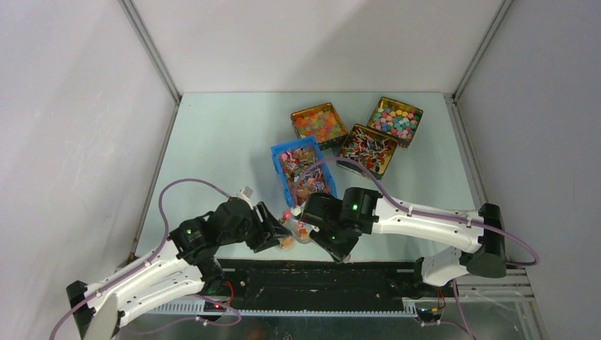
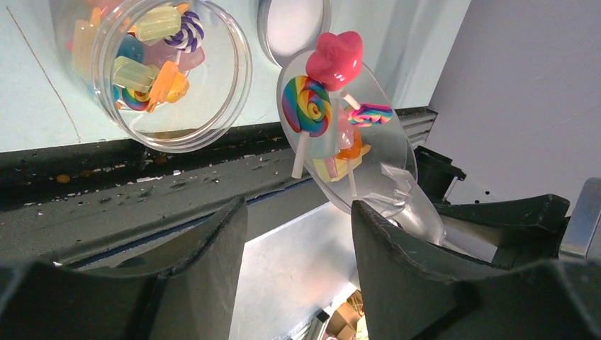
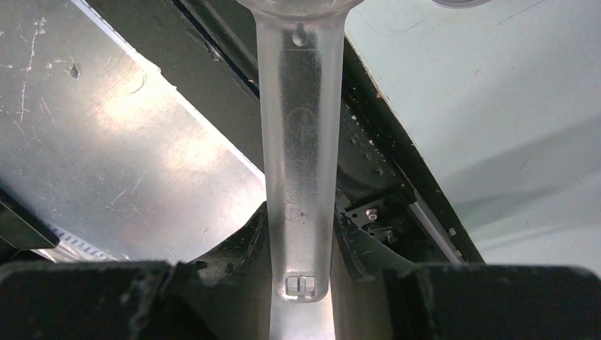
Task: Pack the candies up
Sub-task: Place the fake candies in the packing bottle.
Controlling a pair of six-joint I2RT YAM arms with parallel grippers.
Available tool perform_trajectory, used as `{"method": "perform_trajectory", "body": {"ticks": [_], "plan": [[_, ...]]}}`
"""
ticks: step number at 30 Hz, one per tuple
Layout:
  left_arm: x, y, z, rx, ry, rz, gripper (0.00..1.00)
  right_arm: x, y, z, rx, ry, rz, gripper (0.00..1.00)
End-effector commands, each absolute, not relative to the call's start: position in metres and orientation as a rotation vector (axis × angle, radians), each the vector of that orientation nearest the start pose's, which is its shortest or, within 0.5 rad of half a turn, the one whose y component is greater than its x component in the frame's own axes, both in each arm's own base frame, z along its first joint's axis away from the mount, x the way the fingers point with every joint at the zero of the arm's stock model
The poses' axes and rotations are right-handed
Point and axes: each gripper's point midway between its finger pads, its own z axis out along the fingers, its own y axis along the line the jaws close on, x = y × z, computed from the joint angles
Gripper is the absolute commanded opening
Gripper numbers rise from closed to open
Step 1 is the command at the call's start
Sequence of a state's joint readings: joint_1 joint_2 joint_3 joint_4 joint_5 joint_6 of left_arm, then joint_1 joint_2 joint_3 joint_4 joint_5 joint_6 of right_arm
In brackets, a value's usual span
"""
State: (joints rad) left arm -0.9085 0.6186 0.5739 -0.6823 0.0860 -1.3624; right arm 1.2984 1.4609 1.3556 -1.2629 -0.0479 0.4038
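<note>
The candies fill a blue basket (image 1: 303, 173) mid-table. Several more, among them a rainbow lollipop and a pink sweet, lie in the bowl of a clear plastic scoop (image 2: 340, 120). My right gripper (image 3: 301, 241) is shut on the scoop's handle (image 3: 301, 163) and holds the scoop (image 1: 303, 229) near the table's front edge. A clear jar (image 2: 170, 71) holding several candies stands just left of the scoop, its mouth towards the left wrist camera; it also shows in the top view (image 1: 287, 239). My left gripper (image 2: 298, 248) is open and empty, just short of the jar and scoop (image 1: 273, 228).
A round jar lid (image 2: 294, 25) lies just behind the scoop. Three gold tins of other sweets stand at the back right: orange-red (image 1: 319, 124), pastel (image 1: 395, 120) and striped (image 1: 367, 150). The black base rail (image 1: 319, 273) runs along the near edge.
</note>
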Motion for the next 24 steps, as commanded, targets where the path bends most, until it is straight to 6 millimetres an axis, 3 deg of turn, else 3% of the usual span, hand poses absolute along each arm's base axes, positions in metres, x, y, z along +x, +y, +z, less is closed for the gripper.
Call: {"method": "perform_trajectory", "body": {"ticks": [1, 14, 24], "plan": [[0.101, -0.217, 0.155, -0.571, 2.538, -1.134, 0.61, 0.039, 0.252, 0.159, -1.348, 2.729, 0.28, 0.0], [0.09, -0.205, 0.145, -0.571, 2.586, -1.05, 0.62, 0.032, 0.25, 0.148, -1.396, 2.775, 0.228, 0.0], [0.088, -0.209, 0.137, -0.556, 2.617, -1.012, 0.61, 0.028, 0.25, 0.143, -1.439, 2.799, 0.219, 0.0]]}}
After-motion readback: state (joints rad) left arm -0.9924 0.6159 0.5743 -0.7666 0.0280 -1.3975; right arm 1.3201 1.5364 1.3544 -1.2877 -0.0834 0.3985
